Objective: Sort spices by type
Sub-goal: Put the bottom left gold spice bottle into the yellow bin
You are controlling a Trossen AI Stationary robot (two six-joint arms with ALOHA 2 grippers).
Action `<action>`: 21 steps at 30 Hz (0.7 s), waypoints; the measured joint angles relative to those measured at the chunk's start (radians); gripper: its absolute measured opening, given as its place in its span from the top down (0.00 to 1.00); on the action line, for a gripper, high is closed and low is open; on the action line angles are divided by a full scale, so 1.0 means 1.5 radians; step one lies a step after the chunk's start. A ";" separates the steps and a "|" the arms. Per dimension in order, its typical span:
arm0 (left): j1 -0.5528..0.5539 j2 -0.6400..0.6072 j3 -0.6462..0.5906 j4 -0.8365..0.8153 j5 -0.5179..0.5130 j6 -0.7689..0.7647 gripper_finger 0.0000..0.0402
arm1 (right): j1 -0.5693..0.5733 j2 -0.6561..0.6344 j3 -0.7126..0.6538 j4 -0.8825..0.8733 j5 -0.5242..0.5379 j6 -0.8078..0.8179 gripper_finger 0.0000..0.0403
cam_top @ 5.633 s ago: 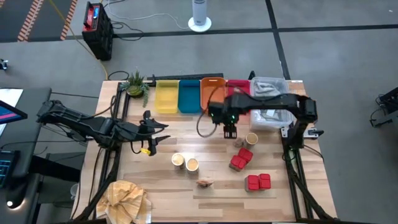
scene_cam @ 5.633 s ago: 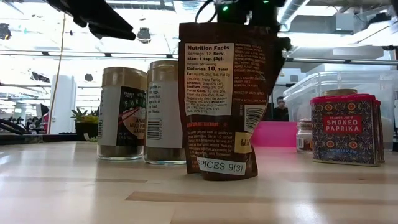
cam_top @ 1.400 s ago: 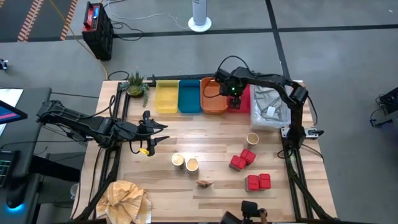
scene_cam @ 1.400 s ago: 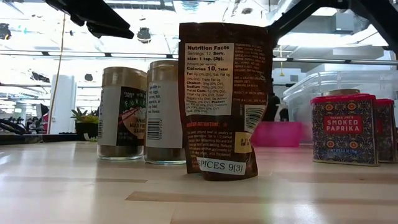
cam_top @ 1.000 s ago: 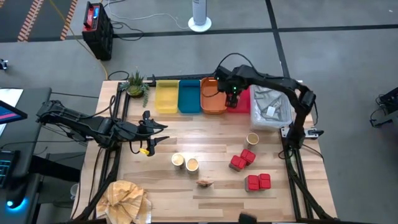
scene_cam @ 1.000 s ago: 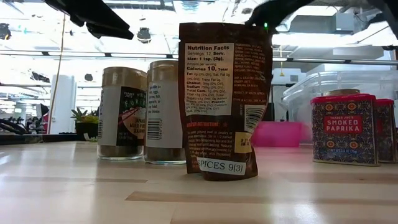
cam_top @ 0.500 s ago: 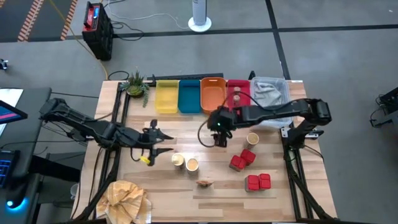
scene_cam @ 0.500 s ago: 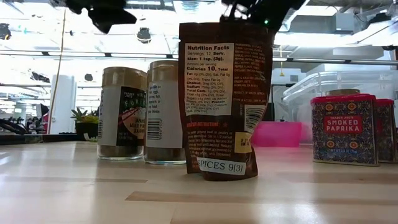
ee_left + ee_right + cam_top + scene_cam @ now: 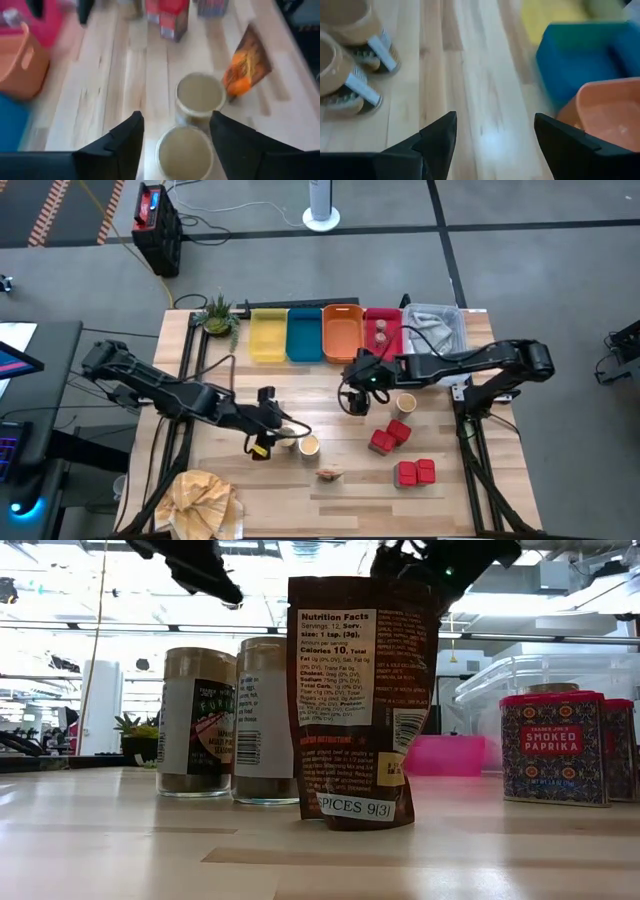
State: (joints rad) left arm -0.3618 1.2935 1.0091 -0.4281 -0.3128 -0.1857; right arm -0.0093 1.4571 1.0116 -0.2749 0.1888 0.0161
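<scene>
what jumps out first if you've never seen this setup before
Probably the bright row of trays along the table's far edge: yellow tray, blue tray, orange tray and red tray. Next, the left gripper, open above two pale round tubs near the table's middle. In the low view, a dark packet stands upright, filling the foreground.

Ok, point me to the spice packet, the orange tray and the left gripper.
spice packet (image 9: 365, 700), low view, middle of its printed back panel.
orange tray (image 9: 341, 338), high view, bare floor of the tray.
left gripper (image 9: 175, 142), left wrist view, midway between its open fingertips, above the nearer tub.
</scene>
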 joint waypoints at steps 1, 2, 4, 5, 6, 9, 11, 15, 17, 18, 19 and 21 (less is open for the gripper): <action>0.001 0.015 0.012 -0.016 0.000 -0.001 0.42 | 0.000 -0.011 -0.015 0.027 0.007 -0.001 0.27; 0.003 0.031 0.021 -0.024 0.002 -0.003 0.40 | 0.001 -0.019 -0.029 0.049 0.015 0.000 0.27; 0.004 0.061 0.036 -0.046 0.002 -0.006 0.34 | 0.002 -0.034 -0.052 0.095 0.018 0.000 0.27; 0.004 0.075 0.044 -0.060 0.002 -0.005 0.31 | 0.002 -0.039 -0.063 0.115 0.018 -0.001 0.27; 0.004 0.088 0.053 -0.070 0.003 -0.004 0.29 | 0.002 -0.044 -0.072 0.125 0.018 -0.001 0.27; 0.005 0.116 0.075 -0.087 0.016 -0.002 0.23 | 0.002 -0.051 -0.083 0.144 0.020 -0.004 0.27; 0.008 0.130 0.080 -0.088 0.024 -0.002 0.21 | 0.002 -0.053 -0.091 0.165 0.020 -0.009 0.27; 0.025 0.154 0.081 -0.090 0.102 -0.026 0.20 | 0.002 -0.053 -0.103 0.187 0.020 -0.016 0.27; 0.030 0.164 0.081 -0.089 0.121 -0.035 0.20 | 0.002 -0.053 -0.105 0.191 0.020 -0.016 0.27; 0.033 0.169 0.081 -0.092 0.124 -0.038 0.20 | 0.002 -0.053 -0.106 0.191 0.020 -0.016 0.27; 0.034 0.175 0.081 -0.096 0.123 -0.039 0.20 | 0.002 -0.053 -0.107 0.190 0.020 -0.016 0.27; 0.039 0.186 0.081 -0.111 0.122 -0.039 0.20 | 0.002 -0.052 -0.107 0.189 0.020 -0.016 0.27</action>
State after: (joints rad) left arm -0.3030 1.5725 1.1309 -0.5952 -0.1293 -0.2437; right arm -0.0067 1.3788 0.8513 0.0086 0.2192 -0.0082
